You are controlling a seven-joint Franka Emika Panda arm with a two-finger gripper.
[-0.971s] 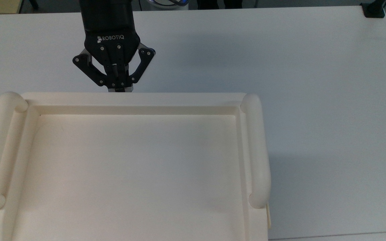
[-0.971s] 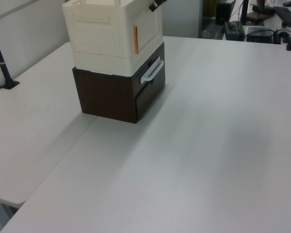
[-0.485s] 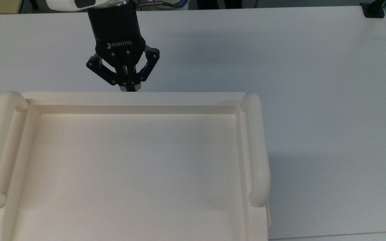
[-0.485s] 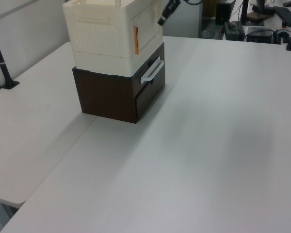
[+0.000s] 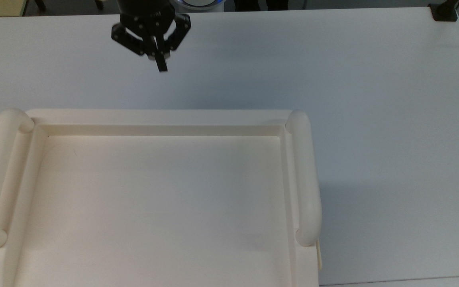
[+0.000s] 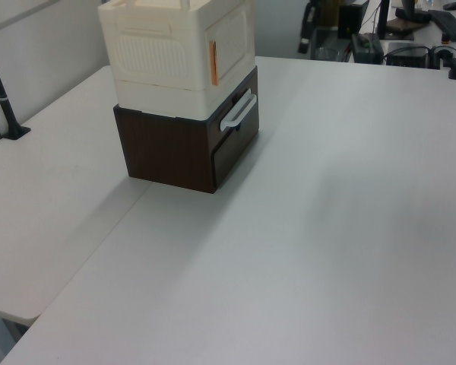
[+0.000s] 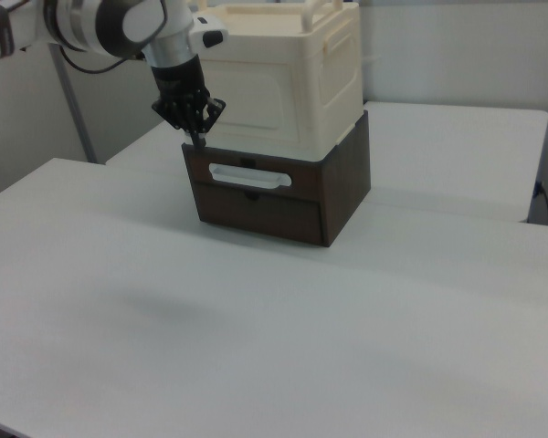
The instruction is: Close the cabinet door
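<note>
The cream cabinet (image 6: pixel 178 57) stands on top of a dark brown drawer unit (image 6: pixel 190 144), near the far left of the white desk (image 6: pixel 327 228) in the left view. Its cabinet door (image 6: pixel 229 36) lies flat against the front face, with a copper-coloured fitting (image 6: pixel 212 62) on the left edge of the panel in the left view. In the top view the recessed tray-like top (image 5: pixel 153 207) holds nothing, and a thick rounded rail (image 5: pixel 305 179) runs along each of its two sides. The brown unit has a white handle (image 7: pixel 245 175) on its upper drawer. The gripper (image 5: pixel 161 65) hangs over the bare desk, apart from the far edge of the cabinet in the top view; its jaws are clenched together and grasp nothing. In the right view it is just beside the left corner of the cabinet front.
</note>
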